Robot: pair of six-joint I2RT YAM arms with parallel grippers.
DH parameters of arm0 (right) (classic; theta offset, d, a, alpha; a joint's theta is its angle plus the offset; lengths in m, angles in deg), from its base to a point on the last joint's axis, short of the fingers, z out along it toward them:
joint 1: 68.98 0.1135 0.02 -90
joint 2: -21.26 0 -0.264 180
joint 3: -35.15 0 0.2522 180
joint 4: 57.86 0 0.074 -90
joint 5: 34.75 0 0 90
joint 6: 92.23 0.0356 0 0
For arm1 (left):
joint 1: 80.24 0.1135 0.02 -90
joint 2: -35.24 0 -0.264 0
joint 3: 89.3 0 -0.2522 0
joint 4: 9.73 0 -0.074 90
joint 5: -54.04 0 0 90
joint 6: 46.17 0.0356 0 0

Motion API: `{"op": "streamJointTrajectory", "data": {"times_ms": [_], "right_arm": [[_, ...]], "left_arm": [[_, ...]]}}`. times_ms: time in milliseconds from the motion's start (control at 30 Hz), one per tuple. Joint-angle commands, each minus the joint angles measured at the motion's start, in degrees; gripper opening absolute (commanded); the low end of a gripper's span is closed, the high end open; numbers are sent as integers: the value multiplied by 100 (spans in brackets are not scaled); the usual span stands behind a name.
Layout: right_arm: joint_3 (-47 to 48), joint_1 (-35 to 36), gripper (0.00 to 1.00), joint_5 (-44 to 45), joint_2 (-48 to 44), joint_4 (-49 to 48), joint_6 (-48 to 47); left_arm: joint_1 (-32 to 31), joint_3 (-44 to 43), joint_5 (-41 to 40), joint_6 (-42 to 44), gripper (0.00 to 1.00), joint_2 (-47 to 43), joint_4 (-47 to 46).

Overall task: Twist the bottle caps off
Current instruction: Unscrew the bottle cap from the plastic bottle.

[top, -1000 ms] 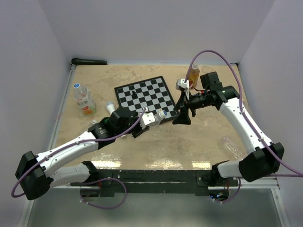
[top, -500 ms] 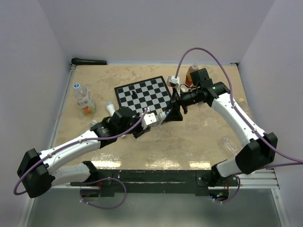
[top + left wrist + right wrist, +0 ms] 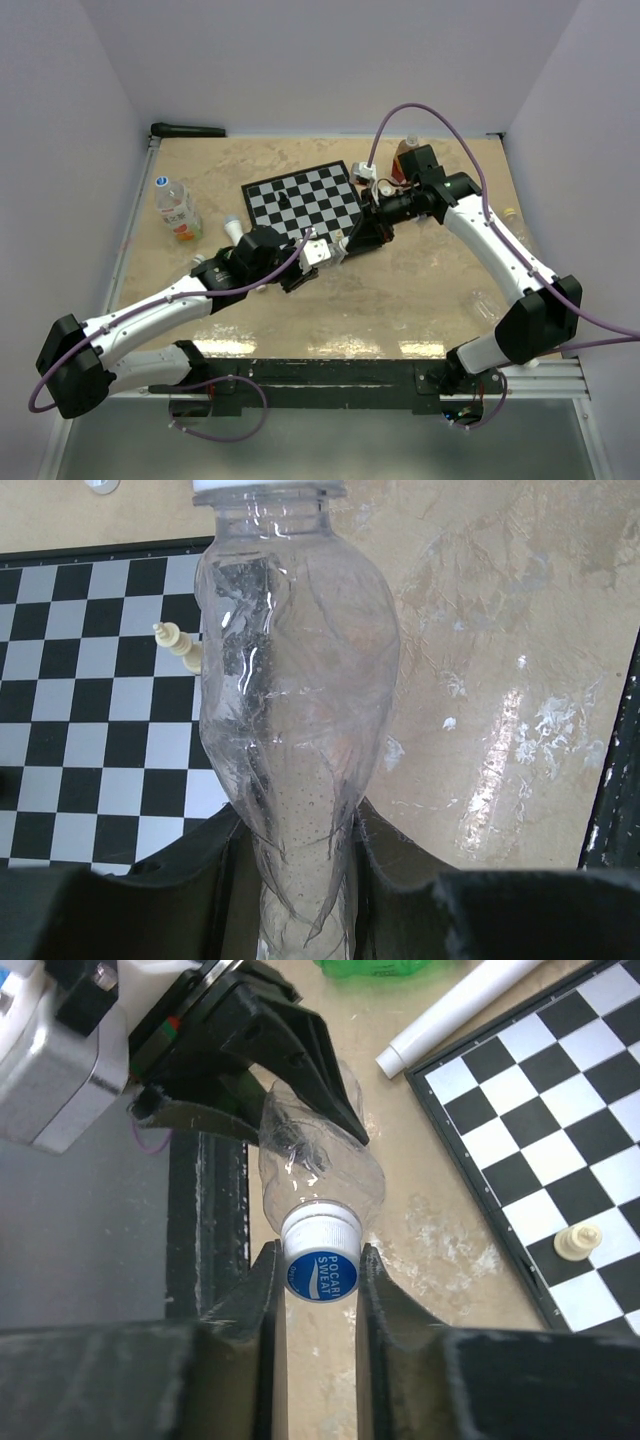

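A clear crumpled bottle (image 3: 290,680) is held level above the table, with my left gripper (image 3: 300,880) shut on its lower body. Its cap (image 3: 320,1260) is white and ribbed with a blue printed top. My right gripper (image 3: 318,1270) is shut on that cap, one finger pressed against each side. From above, the two grippers meet end to end just below the chessboard's near right corner, left gripper (image 3: 318,252) and right gripper (image 3: 352,240), with the bottle (image 3: 335,246) between them. A second bottle (image 3: 175,208) with an orange label and a blue-topped cap (image 3: 161,183) stands at the left.
The chessboard (image 3: 300,195) lies behind the grippers, with a black piece (image 3: 284,200) and a cream pawn (image 3: 578,1243) on it. A white tube (image 3: 470,1005) lies by its left corner. An orange-filled bottle (image 3: 405,150) stands at the back right, and a clear bottle (image 3: 490,305) lies at the right.
My right arm swung left to the bottle's mouth and its jaws closed on the cap. The left arm kept its hold on the bottle and stayed almost still.
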Motion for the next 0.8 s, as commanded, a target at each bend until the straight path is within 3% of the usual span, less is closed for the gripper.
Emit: {"op": "streamJointTrajectory", "data": {"times_ms": [0, 200, 333, 433, 600, 700, 767], "right_arm": [[173, 58, 0, -372, -110, 581, -978], [173, 137, 0, -163, -241, 2085, -4229], [-177, 154, 0, 513, -890, 1737, -5865], [-722, 154, 0, 962, -1559, 700, -6211], [-819, 163, 0, 631, -1569, 830, -6300], [-1074, 163, 9, 410, -1735, 584, -5775], [-1127, 163, 24, 392, -1824, 409, -5205]], "left_arm": [[-26, -38, 206, 222, 0, -241, -284], [-26, 191, 697, 398, 0, -488, -284], [-26, 183, 1110, 407, 0, -365, -205], [-18, 183, 1225, 381, 0, -260, -187], [-26, 235, 1252, 381, 0, -242, -187], [-26, 288, 1243, 355, 0, -260, -240], [-18, 314, 1243, 328, 0, -242, -266]]}}
